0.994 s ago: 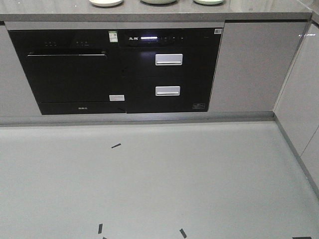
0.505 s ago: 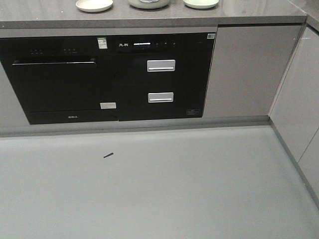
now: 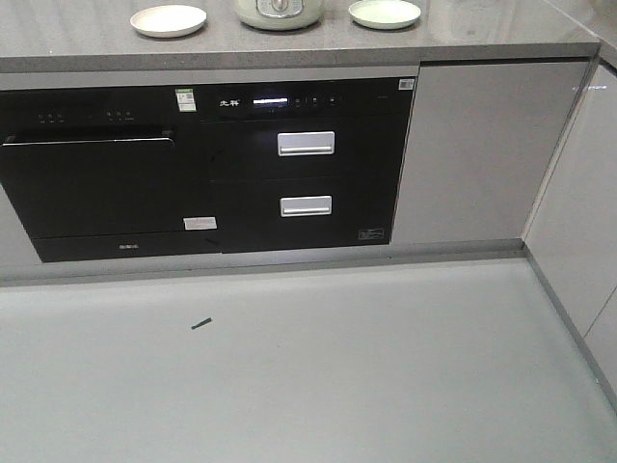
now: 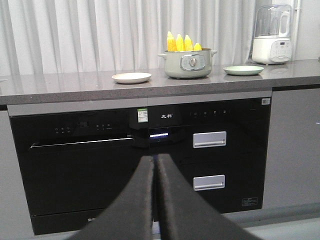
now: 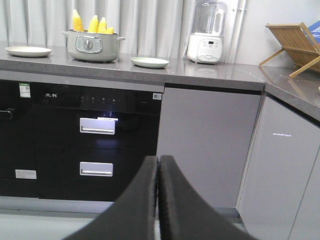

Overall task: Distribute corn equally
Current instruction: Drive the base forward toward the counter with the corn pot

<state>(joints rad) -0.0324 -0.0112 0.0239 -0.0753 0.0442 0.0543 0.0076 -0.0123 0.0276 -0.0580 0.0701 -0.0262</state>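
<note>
Several yellow corn cobs (image 4: pixel 181 43) stand upright in a pale green pot (image 4: pixel 188 65) on the grey countertop, and the corn (image 5: pixel 93 23) also shows in the pot (image 5: pixel 92 46) in the right wrist view. A cream plate (image 4: pixel 131 77) lies left of the pot and a light green plate (image 4: pixel 243 70) right of it. The front view catches the pot (image 3: pixel 280 13) and both plates, the cream plate (image 3: pixel 169 20) and the green plate (image 3: pixel 385 13); the corn is cut off there. My left gripper (image 4: pixel 155 158) and right gripper (image 5: pixel 158 158) are shut, empty, just above counter height.
Black built-in appliances (image 3: pixel 193 164) with two silver drawer handles fill the cabinet front. A white blender (image 5: pixel 207 32) stands right of the green plate, a wooden dish rack (image 5: pixel 296 42) on the side counter. Grey cabinets (image 3: pixel 578 193) wall the right side; grey floor (image 3: pixel 308 367) lies ahead.
The front view has shifted: the counter and appliances sit lower and further left in frame, showing more of the plates and pot. The floor tape marks at the bottom have left view.
</note>
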